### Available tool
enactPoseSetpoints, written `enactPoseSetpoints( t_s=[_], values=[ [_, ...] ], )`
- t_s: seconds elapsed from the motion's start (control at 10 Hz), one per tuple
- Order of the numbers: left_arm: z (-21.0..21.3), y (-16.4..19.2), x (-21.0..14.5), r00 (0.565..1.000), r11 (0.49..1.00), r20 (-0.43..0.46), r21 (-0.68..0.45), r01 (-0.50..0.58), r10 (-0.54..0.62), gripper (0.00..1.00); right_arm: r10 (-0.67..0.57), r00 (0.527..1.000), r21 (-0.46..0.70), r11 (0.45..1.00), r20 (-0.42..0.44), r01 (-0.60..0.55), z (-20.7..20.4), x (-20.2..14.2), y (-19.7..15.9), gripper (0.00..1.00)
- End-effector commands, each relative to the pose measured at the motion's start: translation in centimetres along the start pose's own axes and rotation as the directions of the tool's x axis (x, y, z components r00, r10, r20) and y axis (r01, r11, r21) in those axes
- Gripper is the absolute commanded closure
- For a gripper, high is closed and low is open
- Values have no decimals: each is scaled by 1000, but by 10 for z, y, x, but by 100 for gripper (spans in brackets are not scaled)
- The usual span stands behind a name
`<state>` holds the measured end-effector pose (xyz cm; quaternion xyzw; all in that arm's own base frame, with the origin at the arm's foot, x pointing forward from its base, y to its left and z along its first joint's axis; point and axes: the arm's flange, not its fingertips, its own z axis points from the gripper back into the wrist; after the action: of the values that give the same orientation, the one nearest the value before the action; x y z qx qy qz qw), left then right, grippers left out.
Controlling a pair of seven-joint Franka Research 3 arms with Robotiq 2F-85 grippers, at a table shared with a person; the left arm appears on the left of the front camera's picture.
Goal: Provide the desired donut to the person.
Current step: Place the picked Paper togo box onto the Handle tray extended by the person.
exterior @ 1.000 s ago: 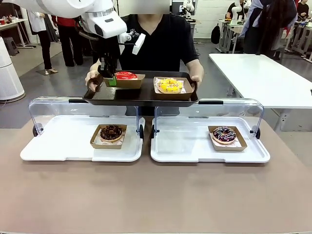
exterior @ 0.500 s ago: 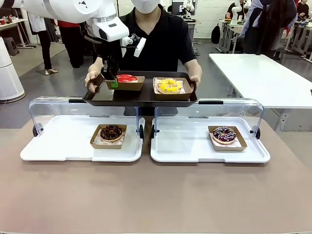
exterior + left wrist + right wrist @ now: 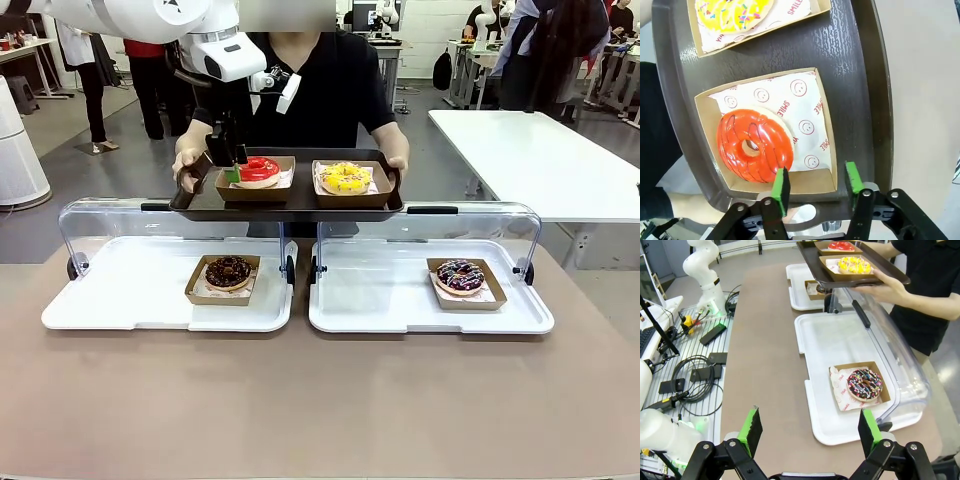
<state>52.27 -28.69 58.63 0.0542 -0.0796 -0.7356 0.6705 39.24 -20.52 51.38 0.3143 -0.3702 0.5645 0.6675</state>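
The person (image 3: 320,90) in a black T-shirt stands at the far side and holds a dark tray (image 3: 290,202) with both hands. On it lie a red-glazed donut (image 3: 258,170) in a paper box and a yellow sprinkled donut (image 3: 345,177) in another box. My left gripper (image 3: 228,155) hovers just over the red donut's left box edge. In the left wrist view the red donut (image 3: 755,145) sits in its box on the tray (image 3: 850,45), and my left gripper (image 3: 817,181) is open with the box wall below its green pads. My right gripper (image 3: 810,432) is open and holds nothing.
Two white display trays with raised clear lids stand side by side on the brown table. The left tray (image 3: 120,300) holds a chocolate donut (image 3: 228,272), the right tray (image 3: 380,300) a dark sprinkled donut (image 3: 460,275). Cables and another arm's base (image 3: 702,270) show in the right wrist view.
My left gripper was shut on the red donut's box edge; its jaws have opened and lowered slightly. The box now lies flat on the person's tray.
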Motion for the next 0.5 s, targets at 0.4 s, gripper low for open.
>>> enactPoseSetpoints(
  t_s=[0.4],
  values=[
    [5, 1, 0, 999, 1000, -43, -28, -11, 9, 0, 8, 1000, -1, 1000, 9, -8, 0, -1, 0, 0]
  ],
)
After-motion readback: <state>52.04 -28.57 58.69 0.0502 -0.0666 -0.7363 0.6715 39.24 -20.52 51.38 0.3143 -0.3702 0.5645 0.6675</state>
